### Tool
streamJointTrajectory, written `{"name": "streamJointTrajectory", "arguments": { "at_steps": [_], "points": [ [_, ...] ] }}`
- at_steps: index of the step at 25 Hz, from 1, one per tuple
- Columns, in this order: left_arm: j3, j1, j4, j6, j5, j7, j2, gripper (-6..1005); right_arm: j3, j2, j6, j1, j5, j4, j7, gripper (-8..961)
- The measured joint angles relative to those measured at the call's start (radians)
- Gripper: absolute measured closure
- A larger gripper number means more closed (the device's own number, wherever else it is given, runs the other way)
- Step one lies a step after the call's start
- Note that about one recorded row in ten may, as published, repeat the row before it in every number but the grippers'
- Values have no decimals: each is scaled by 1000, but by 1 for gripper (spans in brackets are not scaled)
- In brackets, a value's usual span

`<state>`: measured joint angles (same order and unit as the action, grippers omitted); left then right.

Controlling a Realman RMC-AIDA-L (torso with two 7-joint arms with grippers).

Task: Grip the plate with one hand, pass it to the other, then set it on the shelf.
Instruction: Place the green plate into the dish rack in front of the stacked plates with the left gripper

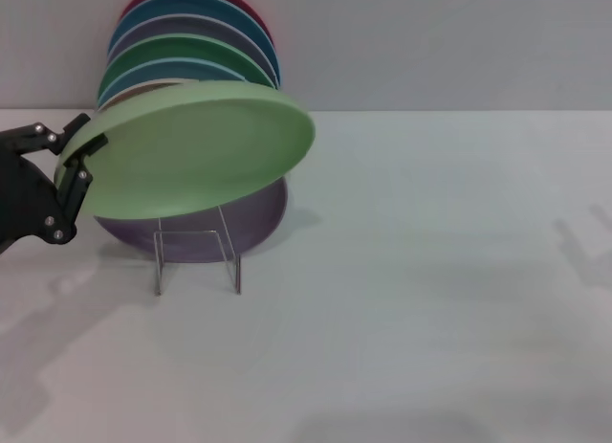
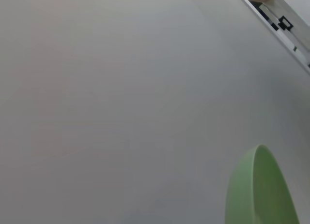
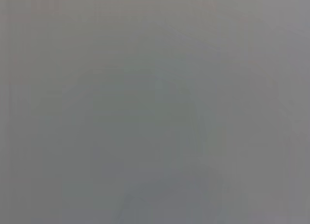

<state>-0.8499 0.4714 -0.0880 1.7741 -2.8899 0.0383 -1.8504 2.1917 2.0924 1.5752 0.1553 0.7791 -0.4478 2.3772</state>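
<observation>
Left claw (image 1: pixel 78 161) clamped on pale green plate (image 1: pixel 201 146) rim, tilted above wire shelf (image 1: pixel 198 259) near worktop (image 1: pixel 430 271) back-left edge

Plate (image 1: pixel 196 146) hides most of the lavender plate (image 1: pixel 258 218) behind; left gripper (image 1: pixel 75 166) arm cut off; right wrist view blank.

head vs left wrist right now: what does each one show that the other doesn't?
Only the head view shows the left tool shut on the rim of the round pale mint-green plate, the small wire plate stand below it on the white table, a lavender plate leaning behind the stand, and a row of coloured plates by the wall. The right tool is not in it.

Only the left wrist view shows dark fittings in one corner, past a plain pale surface.

Both show the mint-green plate; the wrist view catches only its edge.
</observation>
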Motion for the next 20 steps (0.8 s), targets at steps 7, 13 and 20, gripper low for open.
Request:
{"name": "streamJointTrajectory", "arguments": {
  "at_steps": [7, 13, 20],
  "points": [
    [10, 6, 22, -3, 0, -3, 0, 926, 0, 0, 16, -6, 1, 0, 0, 324],
    [20, 7, 35, -4, 0, -16, 0, 926, -13, 0, 33, -9, 2, 0, 1, 319],
    [31, 15, 54, -5, 0, -30, 0, 926, -22, 0, 42, -12, 2, 0, 1, 313]
  ]
}}
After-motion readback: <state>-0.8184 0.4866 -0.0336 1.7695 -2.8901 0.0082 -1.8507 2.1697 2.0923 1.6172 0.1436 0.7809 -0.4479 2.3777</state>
